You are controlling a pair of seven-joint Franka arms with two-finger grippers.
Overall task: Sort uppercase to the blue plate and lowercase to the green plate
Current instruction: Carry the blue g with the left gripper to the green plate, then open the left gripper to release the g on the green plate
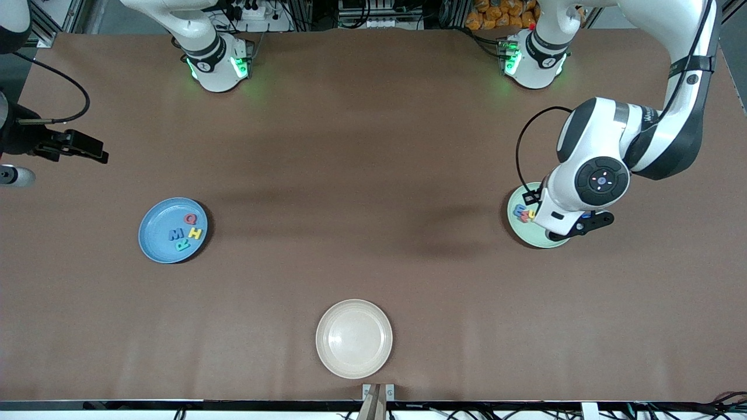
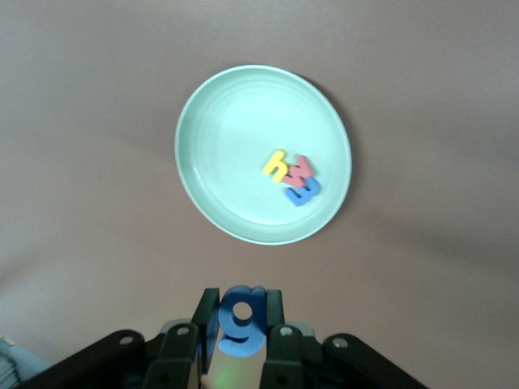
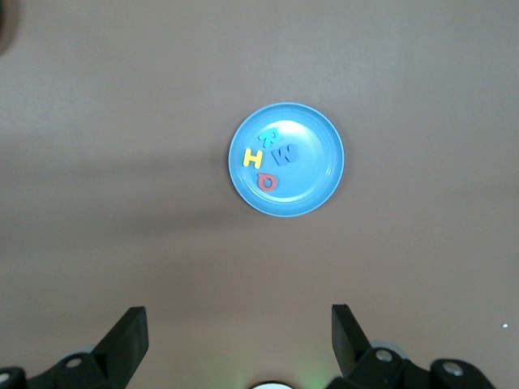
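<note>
Over the round, shallow, pale mint-green plate (image 2: 243, 154) at the left arm's end of the worktop, my left tool (image 2: 242, 324) hangs clenched on the small blue foam lowercase g (image 2: 242, 318), pinched upright between its fingers. Three small foam lowercase letters, yellow, red and blue (image 2: 296, 177), already lie touching one another in that plate. I judge this the last placement: the round sky-blue plate (image 1: 157, 245) toward the right arm's end holds all four foam capitals, red Q, yellow H, blue M and teal R (image 1: 187, 230). To do it well, I would centre the g over bare green, clear of the cluster, lower close to the plate floor, then part the fingers so the light foam drops flat rather than bouncing out. My right tool (image 3: 239, 344) waits high, released, its fingers spread wide. A cream-beige plate (image 1: 353, 338), nearer the front camera, holds nothing.
</note>
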